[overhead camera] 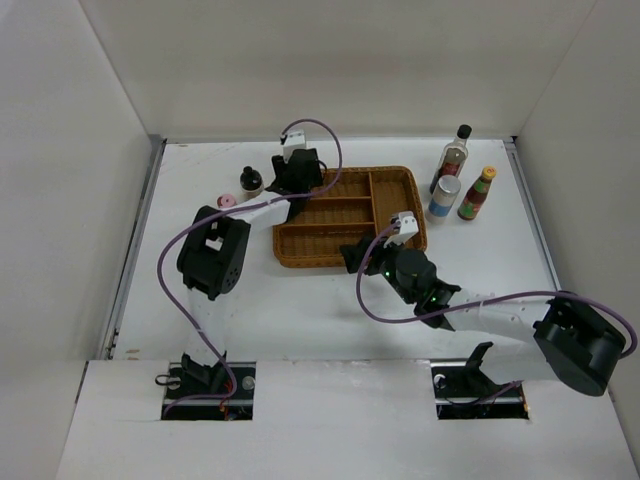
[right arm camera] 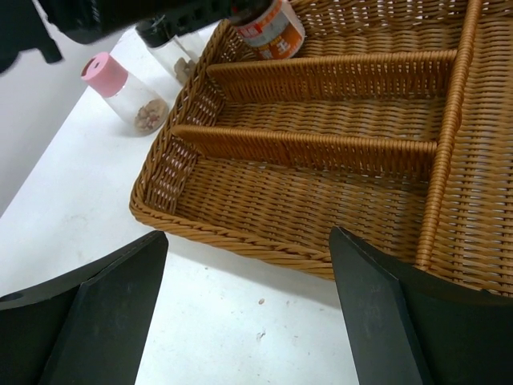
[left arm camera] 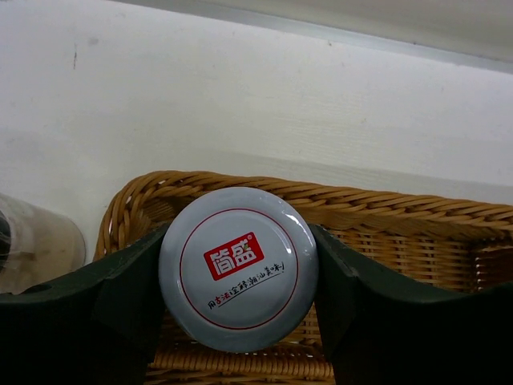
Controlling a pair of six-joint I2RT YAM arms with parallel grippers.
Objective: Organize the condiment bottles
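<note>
The right gripper (right arm camera: 248, 233) is hovering low over the worktop (overhead camera: 300, 320), just short of the near rim of the wicker basket (overhead camera: 310, 262). Its jaws are standing wide apart and are holding nothing. I am seeing all the basket's compartments bare from here except the far-left corner.

There the left gripper (left arm camera: 237, 241) is clamping a grey-lidded jar (left arm camera: 238, 281) by the sides of its lid. The jar is hanging inside the far-left corner of the basket, and I cannot tell whether its base is touching the weave. I am judging it to be glass with a metal lid: stiff, smooth, fairly heavy for its size, and likely to crack if dropped, so a grip at the lid edge needs to be square.

Left of the basket, a pink-lidded jar (overhead camera: 226, 201) and a short black-capped jar (overhead camera: 250, 181) are standing on the worktop. At the far right, well apart from them, the silver-lidded bottle (overhead camera: 445, 195), the red sauce bottle (overhead camera: 478, 195) and the tall clear bottle (overhead camera: 455, 155) are standing close together. I am expecting the tall one to tip easily, so I would be taking it low on the body.
</note>
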